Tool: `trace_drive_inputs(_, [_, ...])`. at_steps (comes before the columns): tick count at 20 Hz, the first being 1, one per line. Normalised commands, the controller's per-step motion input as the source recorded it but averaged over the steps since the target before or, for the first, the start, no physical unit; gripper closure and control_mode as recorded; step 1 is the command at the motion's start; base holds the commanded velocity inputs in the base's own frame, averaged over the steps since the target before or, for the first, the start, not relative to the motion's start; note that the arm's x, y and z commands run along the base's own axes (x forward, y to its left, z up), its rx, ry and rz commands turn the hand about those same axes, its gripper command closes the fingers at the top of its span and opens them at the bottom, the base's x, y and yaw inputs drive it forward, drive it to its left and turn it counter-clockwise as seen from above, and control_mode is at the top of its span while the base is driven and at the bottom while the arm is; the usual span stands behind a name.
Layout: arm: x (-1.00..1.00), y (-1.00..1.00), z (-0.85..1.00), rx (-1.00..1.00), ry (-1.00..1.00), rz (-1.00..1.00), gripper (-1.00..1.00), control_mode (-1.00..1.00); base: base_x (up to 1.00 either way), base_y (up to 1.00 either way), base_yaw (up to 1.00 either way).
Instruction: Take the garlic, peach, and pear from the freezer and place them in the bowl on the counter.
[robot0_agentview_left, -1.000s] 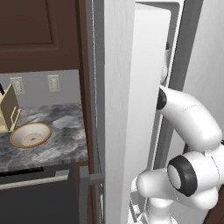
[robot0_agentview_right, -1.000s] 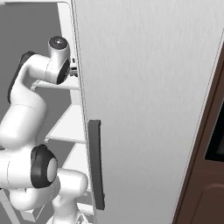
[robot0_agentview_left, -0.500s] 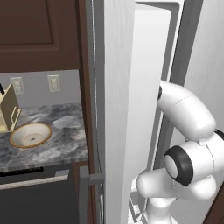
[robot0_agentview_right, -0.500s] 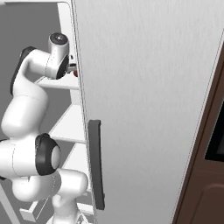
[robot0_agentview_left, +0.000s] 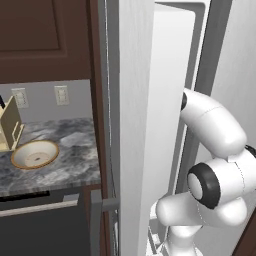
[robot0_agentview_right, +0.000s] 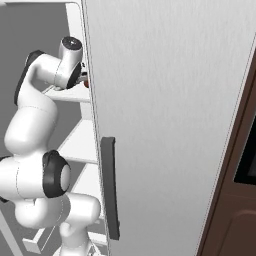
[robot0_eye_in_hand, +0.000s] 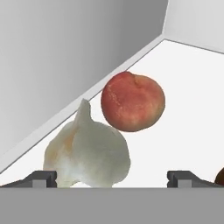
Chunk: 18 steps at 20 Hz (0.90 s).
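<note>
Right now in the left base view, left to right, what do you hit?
Knife block → bowl on the counter → freezer door → robot arm.

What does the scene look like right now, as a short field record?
end effector: open, fingertips either side of the garlic
garlic: on the white freezer shelf, between the fingertips, not gripped
peach: just behind the garlic, on the same shelf
bowl: on the counter, nothing visible inside
pear: cannot tell
</note>
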Motion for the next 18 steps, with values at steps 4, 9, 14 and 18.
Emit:
trace_drive_inputs(4, [-0.15, 0.19, -0.16, 0.00, 0.00, 0.04, -1.00, -1.00, 0.00, 0.00, 0.00])
trace_drive_inputs(9, [0.00, 0.12, 0.00, 0.00, -0.09, 0.02, -1.00, -1.00, 0.00, 0.00, 0.00])
trace_drive_inputs(14, [0.04, 0.00, -0.11, 0.00, -0.08, 0.01, -1.00, -1.00, 0.00, 0.00, 0.00])
trace_drive_inputs(18, [0.00, 0.06, -0.16, 0.00, 0.01, 0.02, -1.00, -1.00, 0.00, 0.00, 0.00])
